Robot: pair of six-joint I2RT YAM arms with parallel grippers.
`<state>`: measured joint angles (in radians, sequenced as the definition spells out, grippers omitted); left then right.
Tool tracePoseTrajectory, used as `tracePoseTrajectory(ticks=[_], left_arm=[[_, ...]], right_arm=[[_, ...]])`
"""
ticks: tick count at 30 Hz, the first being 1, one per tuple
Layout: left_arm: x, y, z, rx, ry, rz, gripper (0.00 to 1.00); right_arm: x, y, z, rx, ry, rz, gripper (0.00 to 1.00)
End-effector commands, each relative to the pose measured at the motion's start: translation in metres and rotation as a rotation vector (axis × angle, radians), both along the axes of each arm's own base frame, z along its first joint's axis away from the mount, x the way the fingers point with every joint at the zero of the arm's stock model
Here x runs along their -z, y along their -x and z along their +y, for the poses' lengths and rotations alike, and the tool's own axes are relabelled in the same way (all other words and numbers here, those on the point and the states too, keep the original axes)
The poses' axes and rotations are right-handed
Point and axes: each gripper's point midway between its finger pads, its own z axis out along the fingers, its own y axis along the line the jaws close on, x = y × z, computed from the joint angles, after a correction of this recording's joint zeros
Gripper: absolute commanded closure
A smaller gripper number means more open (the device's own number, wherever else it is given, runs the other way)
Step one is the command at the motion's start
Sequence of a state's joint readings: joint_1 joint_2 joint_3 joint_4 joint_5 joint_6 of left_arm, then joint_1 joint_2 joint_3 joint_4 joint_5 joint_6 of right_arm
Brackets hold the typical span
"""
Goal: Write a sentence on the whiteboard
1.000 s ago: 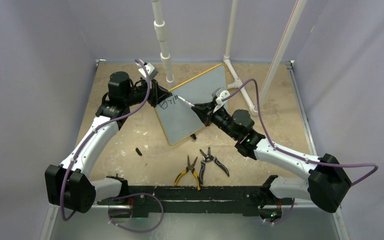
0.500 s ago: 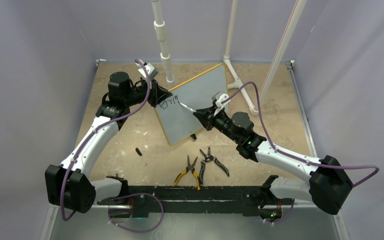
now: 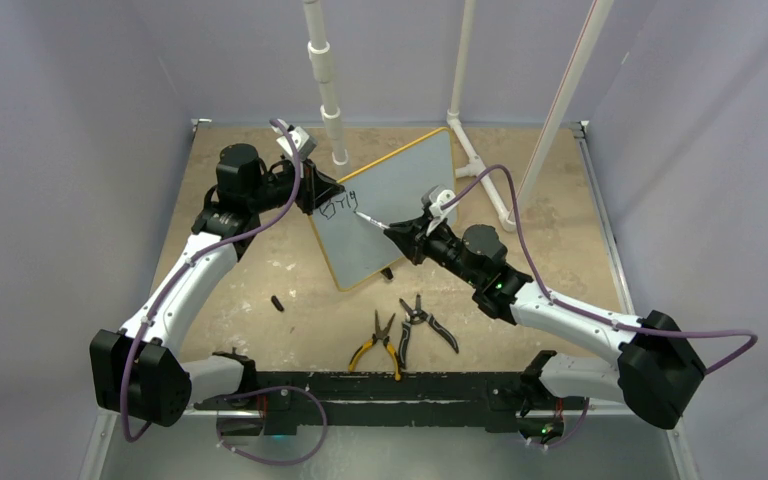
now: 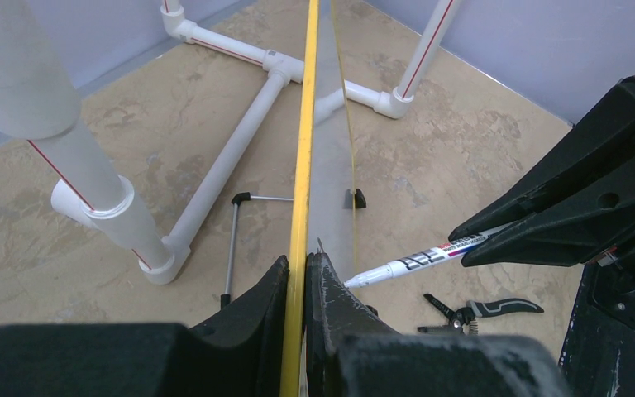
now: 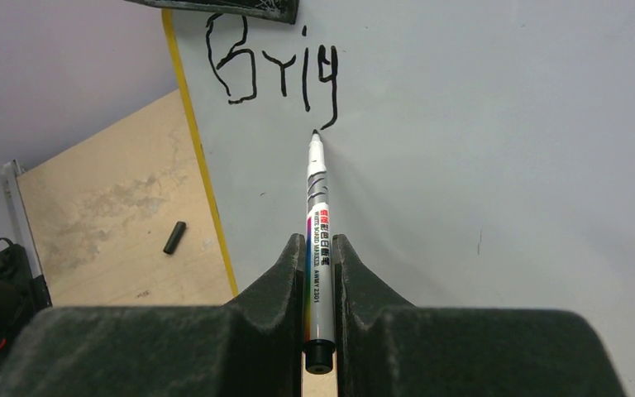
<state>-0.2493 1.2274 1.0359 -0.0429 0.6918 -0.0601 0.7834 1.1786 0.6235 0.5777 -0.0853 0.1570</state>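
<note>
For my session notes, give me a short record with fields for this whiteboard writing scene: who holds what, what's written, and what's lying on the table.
Left end effector: shut on the yellow rim of the whiteboard
Right end effector: shut on the marker
Marker tip: at the tail of the last letter
Writing: four black characters, roughly "BYig", beside the rim
On the table: small black cap, yellow-handled pliers, black-handled pliers
</note>
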Motion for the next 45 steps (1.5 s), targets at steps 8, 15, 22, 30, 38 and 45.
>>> tracePoseTrajectory(ticks=[8,15,22,30,38,45], left_arm=[[-0.017,-0.009,0.007,-0.048,-0.001,-0.094,1.00],[-0.019,-0.008,0.008,-0.054,0.001,-0.099,1.00],[-0.015,-0.007,0.008,-0.053,-0.004,-0.095,1.00],[-0.002,-0.006,0.009,-0.057,-0.011,-0.071,1.00],[0.006,-0.007,0.011,-0.074,-0.013,-0.055,1.00],[0.009,-0.008,0.011,-0.081,-0.007,-0.051,1.00]], right_arm=[[-0.062,0.011,-0.011,0.000,-0.150,-0.120,1.00],[-0.054,0.011,-0.016,0.017,-0.136,-0.091,1.00],[-0.046,0.001,-0.027,0.022,-0.123,-0.097,1.00],[-0.048,-0.008,-0.032,0.005,-0.107,-0.154,1.00],[-0.055,-0.011,-0.029,-0.004,-0.108,-0.188,1.00],[-0.055,-0.017,-0.029,0.016,-0.100,-0.189,1.00]])
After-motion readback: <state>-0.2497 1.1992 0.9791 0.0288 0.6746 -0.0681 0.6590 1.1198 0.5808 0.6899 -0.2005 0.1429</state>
